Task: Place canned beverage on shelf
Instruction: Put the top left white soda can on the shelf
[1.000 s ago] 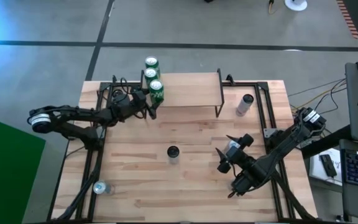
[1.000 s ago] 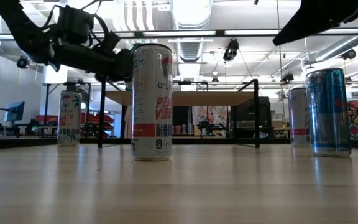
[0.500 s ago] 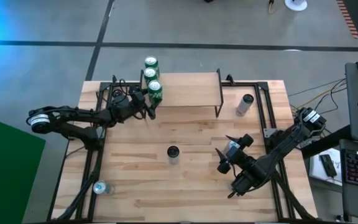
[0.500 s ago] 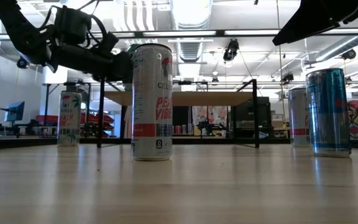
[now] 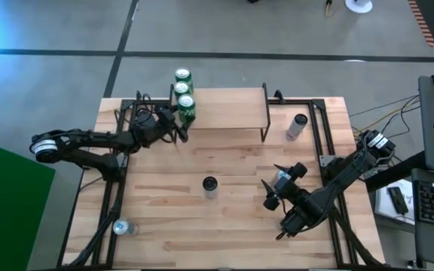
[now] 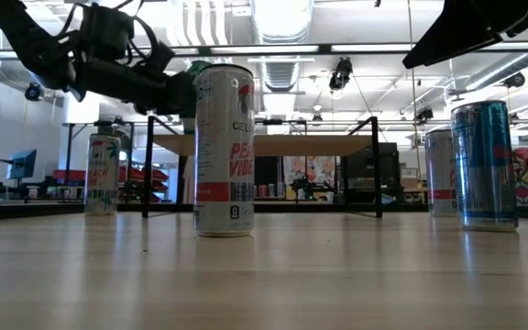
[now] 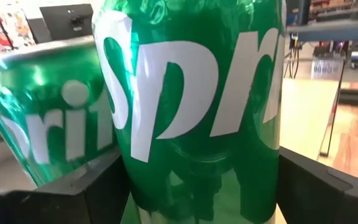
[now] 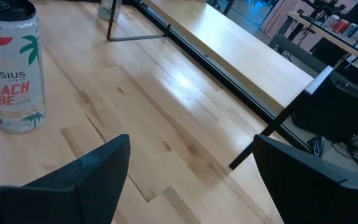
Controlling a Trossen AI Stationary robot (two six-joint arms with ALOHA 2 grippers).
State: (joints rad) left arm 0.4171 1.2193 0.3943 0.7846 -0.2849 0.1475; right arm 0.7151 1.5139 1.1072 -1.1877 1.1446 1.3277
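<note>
Left claw (image 7: 197, 186) around green can (image 7: 191, 106), label legible only at wrist

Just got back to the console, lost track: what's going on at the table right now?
The left gripper is at the left end of the shelf, jaws either side of a green Sprite can on its top. Two more green cans line up behind it. The right gripper waits with jaws open above the tabletop, holding nothing. A Celsius can stands mid-table, another can right of the shelf, and one at the near left corner.
</note>
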